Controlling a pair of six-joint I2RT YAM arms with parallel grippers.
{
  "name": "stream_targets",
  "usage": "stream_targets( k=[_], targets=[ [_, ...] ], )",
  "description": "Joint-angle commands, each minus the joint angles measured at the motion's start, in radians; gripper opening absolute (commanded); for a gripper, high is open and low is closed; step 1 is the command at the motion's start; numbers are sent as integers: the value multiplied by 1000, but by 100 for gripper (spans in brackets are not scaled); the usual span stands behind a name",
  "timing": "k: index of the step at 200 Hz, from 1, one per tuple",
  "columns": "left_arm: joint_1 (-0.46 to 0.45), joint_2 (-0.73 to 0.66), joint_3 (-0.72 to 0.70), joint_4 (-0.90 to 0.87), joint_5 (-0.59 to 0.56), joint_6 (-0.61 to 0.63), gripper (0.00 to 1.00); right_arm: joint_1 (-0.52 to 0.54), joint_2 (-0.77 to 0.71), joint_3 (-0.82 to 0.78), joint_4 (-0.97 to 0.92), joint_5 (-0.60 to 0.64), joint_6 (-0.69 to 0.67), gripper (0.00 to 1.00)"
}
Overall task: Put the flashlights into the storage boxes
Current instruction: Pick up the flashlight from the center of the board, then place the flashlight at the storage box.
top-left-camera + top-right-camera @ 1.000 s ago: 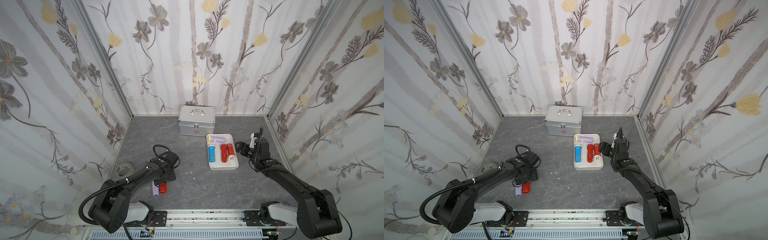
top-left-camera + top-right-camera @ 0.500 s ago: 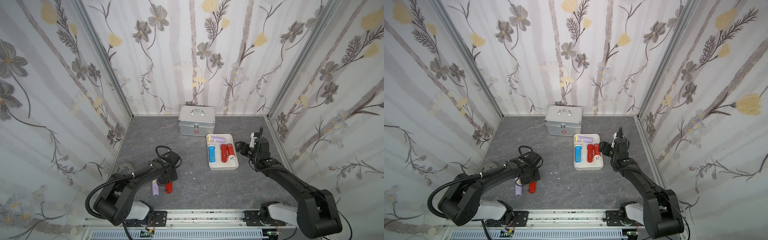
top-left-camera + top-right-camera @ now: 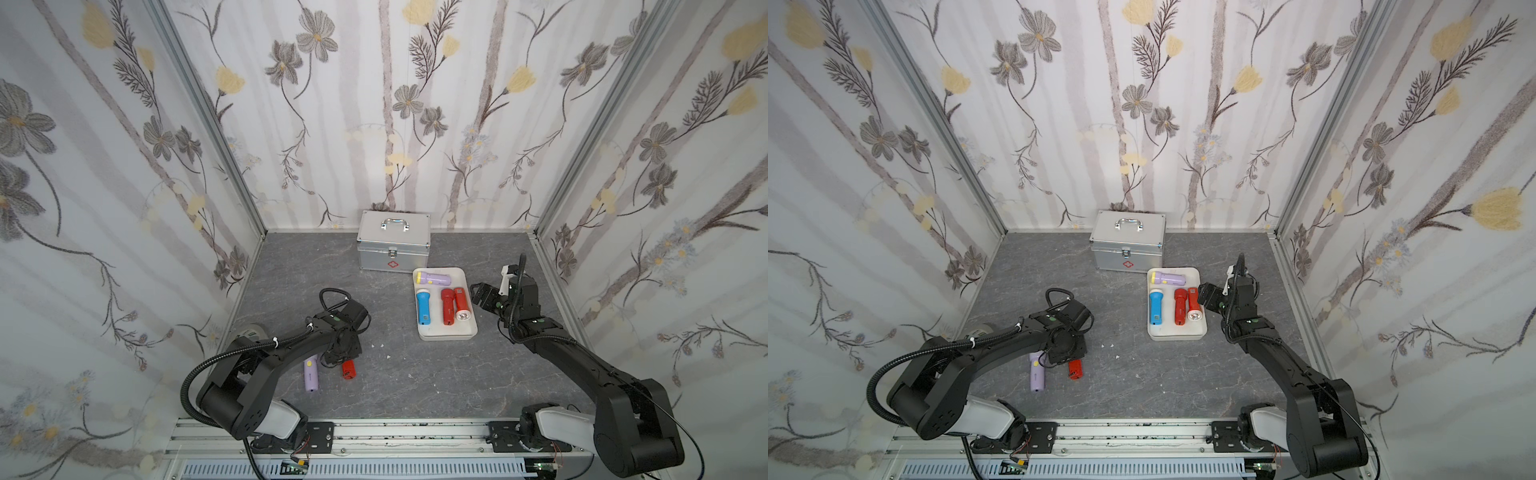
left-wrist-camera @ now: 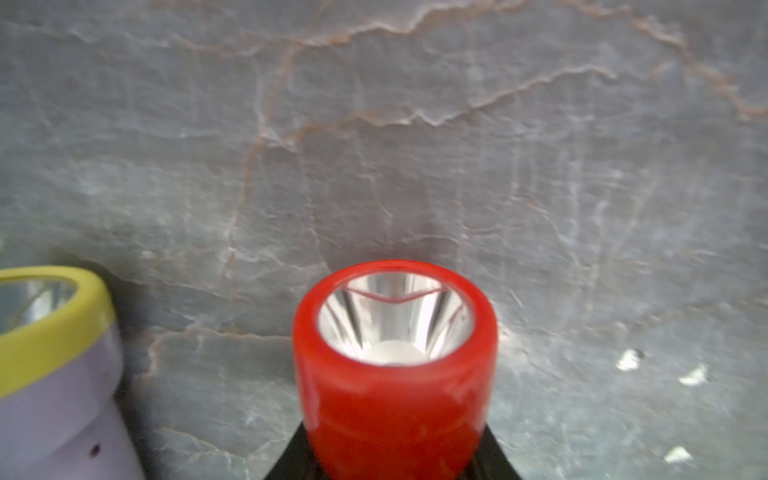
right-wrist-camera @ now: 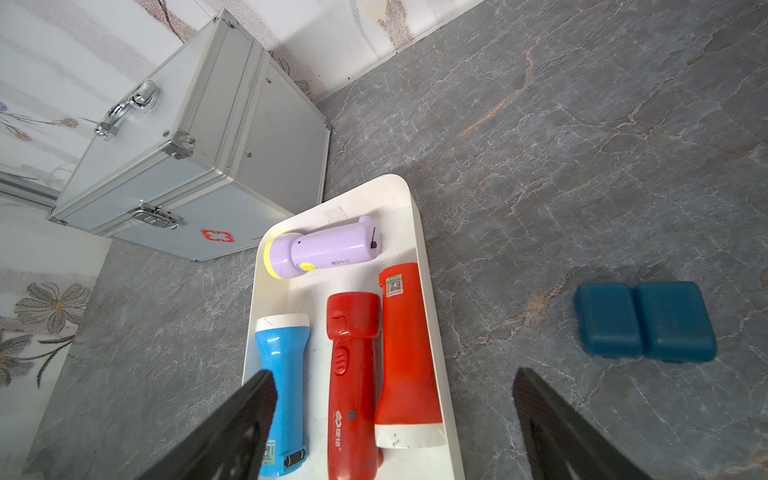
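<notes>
The grey counter (image 3: 415,374) carries a silver case (image 3: 393,245) at the back. In front of the case is the white tray (image 3: 446,332), where four flashlights (image 3: 447,306) already lie.

The left hand (image 3: 337,358) is clenched on a red flashlight (image 4: 395,374). Its lens end sticks out past the fingertips, and its long axis runs across the hand. The tray is well apart from this hand, off to its right and farther from the rail. The right hand (image 3: 478,294), spread wide and holding nothing, hangs just beside the tray's edge and is far nearer to it. The carry, I judge, calls for a lift and a long sweep toward the right hand.

A lilac flashlight (image 3: 311,374) lies on the counter just beside the clenched hand.

In both top views the left wrist covers the grip, and the wrist view cuts off the flashlight's body. I cannot tell whether the red flashlight is clear of the counter. A dark blue block (image 5: 646,320) beyond the right hand shows only in the right wrist view.
</notes>
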Motion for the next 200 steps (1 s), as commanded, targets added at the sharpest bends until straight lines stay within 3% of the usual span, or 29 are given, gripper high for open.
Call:
stream_targets(
  k=[1, 59, 105, 200],
  targets=[
    [-11, -29, 55, -37, -10, -10, 33, -1, 1, 7, 15, 15, -6, 90],
    [-41, 14, 237, -85, -18, 30, 35, -2, -22, -12, 8, 30, -13, 91],
    [-104, 153, 429, -85, -10, 55, 35, -12, -44, -30, 3, 37, -19, 91],
    [-261, 862, 1395, -311, -55, 169, 36, -80, -131, -82, -15, 6, -30, 92]
  ],
)
